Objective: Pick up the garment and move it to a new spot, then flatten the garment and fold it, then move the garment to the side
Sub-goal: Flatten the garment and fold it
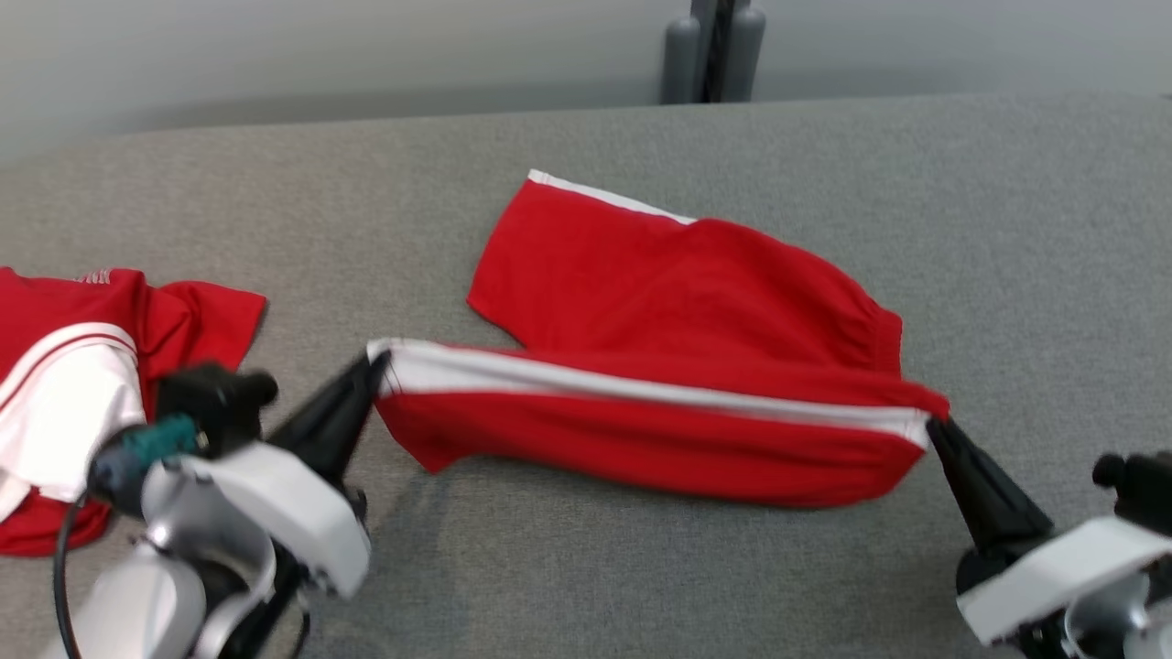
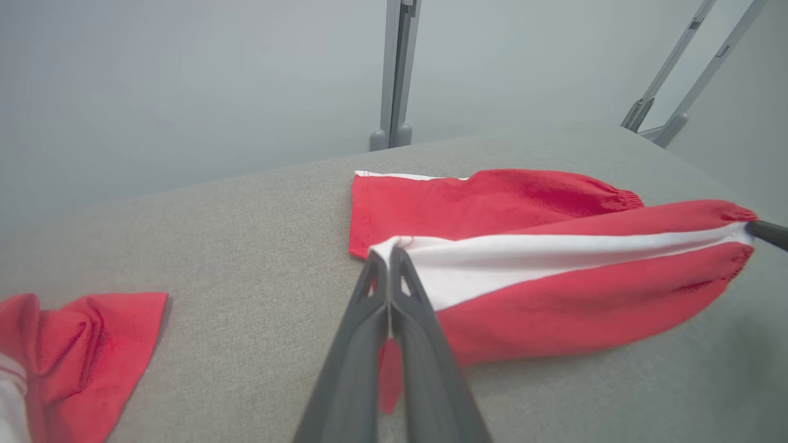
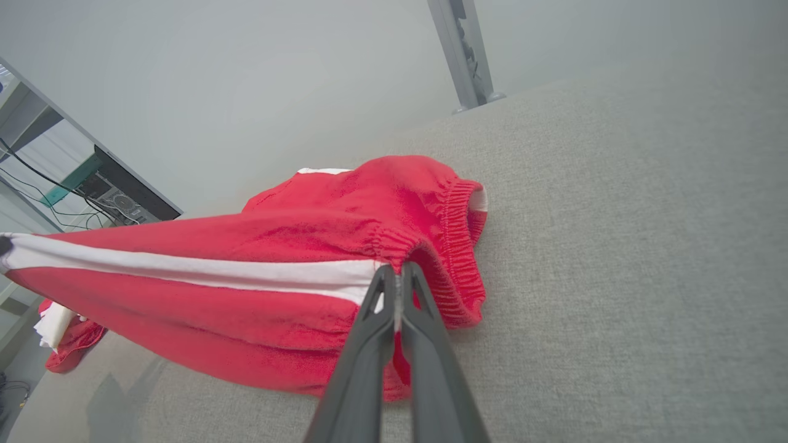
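The soft red fabric shorts (image 1: 678, 284) are bright red, with one broad white stripe along the side and a thin white edge along the far leg's outer side. The flat woven cloth table top (image 1: 1007, 229) is plain heathered grey. The crumpled red-and-white garment (image 1: 64, 384) has a white band with thin red lines. The left gripper (image 1: 377, 360) and right gripper (image 1: 936, 426) have dark grey fingers and white casings. A teal fitting (image 1: 151, 441) marks the left wrist.

Red-and-white garment (image 1: 64, 394): worktop left side, cropped by picture edge.
Left arm (image 1: 247, 503): blurred, cropped at bottom edge.
Red shorts (image 1: 659, 302): far leg partly hidden behind raised near leg.
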You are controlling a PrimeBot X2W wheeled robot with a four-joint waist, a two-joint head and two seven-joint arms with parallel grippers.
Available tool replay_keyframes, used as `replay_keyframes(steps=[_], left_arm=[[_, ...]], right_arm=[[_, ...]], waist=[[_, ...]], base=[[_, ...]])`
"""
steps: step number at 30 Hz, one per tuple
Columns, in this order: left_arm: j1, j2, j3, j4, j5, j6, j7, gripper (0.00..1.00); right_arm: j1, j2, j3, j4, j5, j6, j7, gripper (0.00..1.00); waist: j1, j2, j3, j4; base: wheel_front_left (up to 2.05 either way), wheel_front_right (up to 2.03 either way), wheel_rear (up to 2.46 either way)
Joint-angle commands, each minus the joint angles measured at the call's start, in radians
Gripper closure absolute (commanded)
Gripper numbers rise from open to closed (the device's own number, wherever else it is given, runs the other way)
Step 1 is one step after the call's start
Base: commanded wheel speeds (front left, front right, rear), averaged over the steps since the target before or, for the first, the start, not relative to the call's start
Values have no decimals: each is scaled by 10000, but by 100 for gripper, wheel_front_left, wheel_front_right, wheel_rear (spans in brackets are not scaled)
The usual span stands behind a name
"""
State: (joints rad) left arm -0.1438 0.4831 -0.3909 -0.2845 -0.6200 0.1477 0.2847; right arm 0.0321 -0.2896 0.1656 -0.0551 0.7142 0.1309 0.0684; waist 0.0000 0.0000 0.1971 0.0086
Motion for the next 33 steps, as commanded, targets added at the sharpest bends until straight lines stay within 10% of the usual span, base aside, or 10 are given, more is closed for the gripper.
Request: replay_keyframes(steps=[1,12,27,28,29,30,33], left_arm=[[-653,64,71,385,61,-202,2,100],[-5882,-972,-489,5207,262,-1960,26,100],[-9065,-1799,-1049,9959,416,-2680,-1221,100],[-9150,-1850,-1078,10227,376,-2698,-1276,78],[-9227,-1894,-1116,10433,372,-2708,-1411,32],[-9294,-1953,-1111,10614,325,-2726,-1571,0],[-9349,-2054,-1096,11047,205,-2753,-2118,0]], right_arm=[[-459,76,-55,50,-61,-2,5,100],[-4034,92,957,1559,146,-1,-532,100],[-6196,-10,2661,3359,1242,-1,-1628,100],[-6263,-74,2791,3398,1338,-1,-1743,79],[-6291,-113,2930,3446,1451,-1,-1833,48],[-6303,-120,3086,3446,1577,-1,-1963,0],[-6234,-309,3366,3485,1823,-1,-2365,0]], waist=[[0,0,490,-305],[0,0,2347,-1254],[0,0,3320,-2009],[0,0,3348,-2029],[0,0,3363,-2040],[0,0,3361,-2050],[0,0,3321,-2006]], base=[[0,0,0],[0,0,0],[0,0,0],[0,0,0],[0,0,0],[0,0,0],[0,0,0]])
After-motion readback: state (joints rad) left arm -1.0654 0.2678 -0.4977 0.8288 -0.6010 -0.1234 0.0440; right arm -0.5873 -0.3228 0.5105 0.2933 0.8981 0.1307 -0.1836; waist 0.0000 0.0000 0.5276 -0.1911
